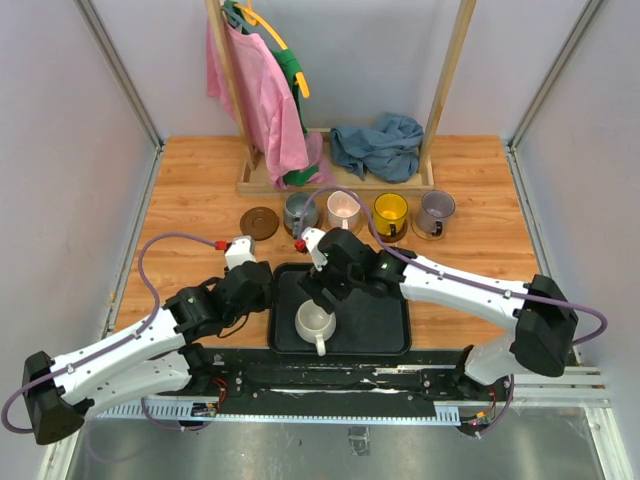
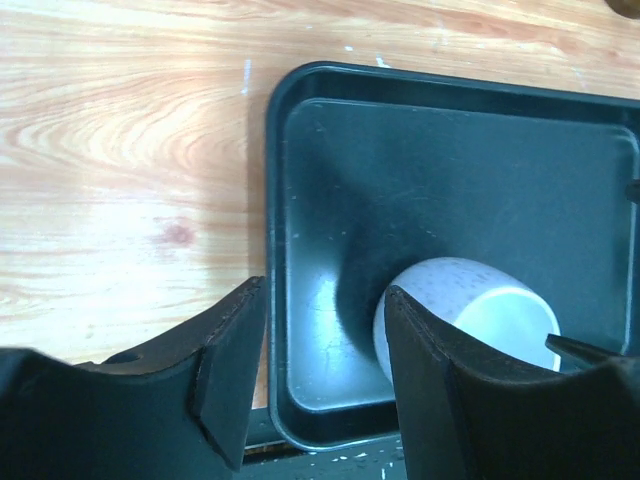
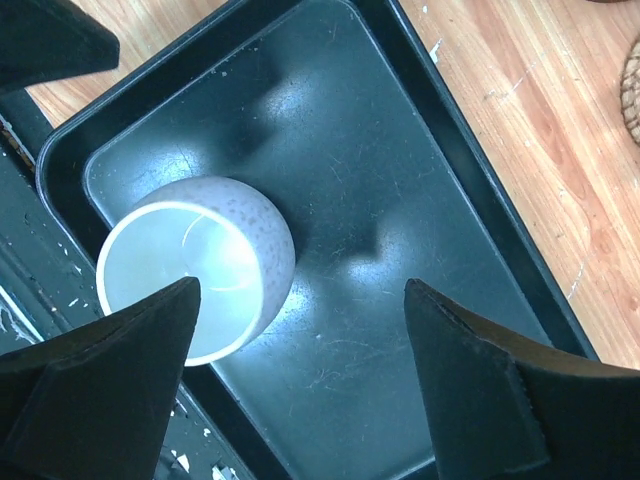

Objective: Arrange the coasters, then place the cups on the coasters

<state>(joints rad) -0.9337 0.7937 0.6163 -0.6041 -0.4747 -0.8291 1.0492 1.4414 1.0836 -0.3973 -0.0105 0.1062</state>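
Reaching with right gripper point(image 3: 300, 290) over white mug point(image 1: 316, 322), upright at near end of tray point(image 1: 385, 300); fingers wide apart, nothing held, probably to straddle it. Keeping left gripper point(image 2: 322, 300) at tray's left edge, fingers apart, empty. Dark coaster point(image 1: 259, 222) free beside row of other mugs point(image 1: 390, 212), likely for this mug.

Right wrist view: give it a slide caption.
Open right end effector hovers over the white cup in the black tray.

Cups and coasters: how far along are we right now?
Done: four cups stand in a back row; what's under them is unclear. In hand: the right gripper hangs open above the white cup in the tray, nothing gripped. Still to do: that cup onto the bare brown coaster.
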